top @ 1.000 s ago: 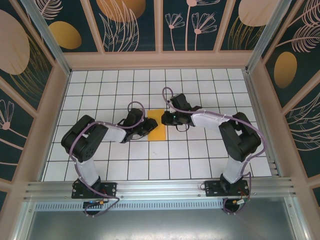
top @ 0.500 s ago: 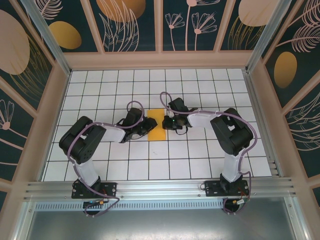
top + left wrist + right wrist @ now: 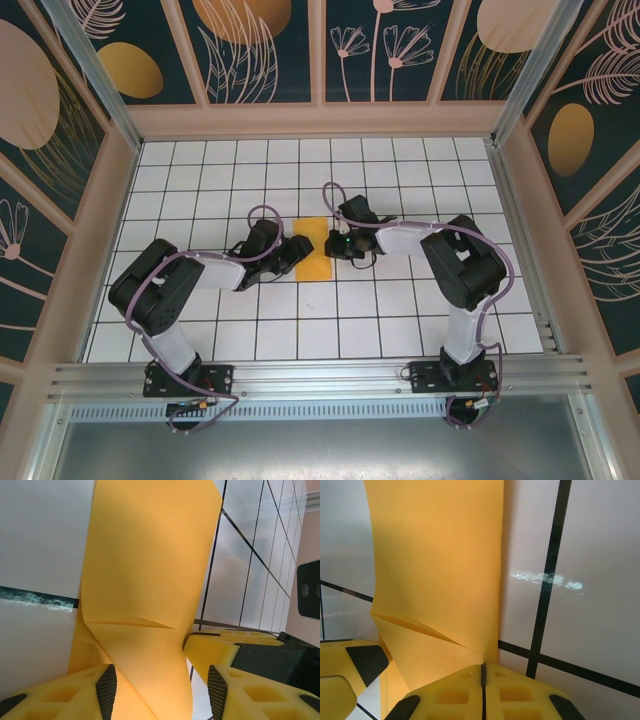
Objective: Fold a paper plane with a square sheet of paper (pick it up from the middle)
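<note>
Both wrist views reveal the creased sheet [image 3: 150, 570]; left fingers [image 3: 250, 695] apart, right fingers [image 3: 450, 697] clamping it.

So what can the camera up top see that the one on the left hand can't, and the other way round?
Top camera: the left arm and right arm whole, the white grid table, its patterned walls, and the paper as a small orange strip between the left gripper and right gripper.
Left wrist camera: a slanted crease across the paper, and the left gripper's black pads standing apart with the sheet between them.
Both: the orange paper on the tiled table, with the left gripper at it.
</note>
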{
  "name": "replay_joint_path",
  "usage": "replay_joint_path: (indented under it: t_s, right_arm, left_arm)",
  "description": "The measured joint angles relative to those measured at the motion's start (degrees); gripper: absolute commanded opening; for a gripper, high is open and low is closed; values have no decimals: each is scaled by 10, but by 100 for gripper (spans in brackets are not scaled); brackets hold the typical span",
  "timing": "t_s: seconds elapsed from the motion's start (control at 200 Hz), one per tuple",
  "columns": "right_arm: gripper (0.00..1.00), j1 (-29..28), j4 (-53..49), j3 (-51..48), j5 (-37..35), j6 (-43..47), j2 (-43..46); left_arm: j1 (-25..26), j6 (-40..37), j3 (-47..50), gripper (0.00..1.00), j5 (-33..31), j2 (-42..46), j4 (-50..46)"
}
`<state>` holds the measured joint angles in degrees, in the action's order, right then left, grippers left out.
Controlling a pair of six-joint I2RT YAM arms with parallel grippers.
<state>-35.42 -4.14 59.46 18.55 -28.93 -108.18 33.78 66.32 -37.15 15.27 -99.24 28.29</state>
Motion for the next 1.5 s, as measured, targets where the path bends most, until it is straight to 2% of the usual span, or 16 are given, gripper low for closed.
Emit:
replay_joint_path:
  t_s: [0.275, 0.43, 0.64, 0.826, 1.006, 1.261, 1.396, 1.501]
  right_arm:
    - [10, 3, 11, -5, 9, -2, 0]
    - [10, 5, 24, -12, 12, -2, 0]
    - [9, 5, 49, -30, 14, -11, 7]
    - [9, 1, 83, -57, 13, -31, 18]
    - [9, -10, 91, -76, 13, -48, 31]
    - [9, -10, 92, -78, 15, -49, 32]
    - [9, -10, 92, -78, 15, -49, 32]
    - [9, -10, 92, -78, 15, -49, 32]
  left_arm:
    - [0, 2, -25, 69, 7, -5, -19]
    - [0, 4, -52, 69, 1, -15, -51]
    - [6, 3, -79, 69, -39, -15, -116]
    - [15, 2, -117, 65, -69, -15, -209]
    - [18, 2, -143, 63, -79, -23, -258]
    - [20, 2, -165, 56, -78, -39, -264]
    - [20, -4, -170, 44, -79, -39, -269]
    - [20, -14, -170, 41, -81, -39, -272]
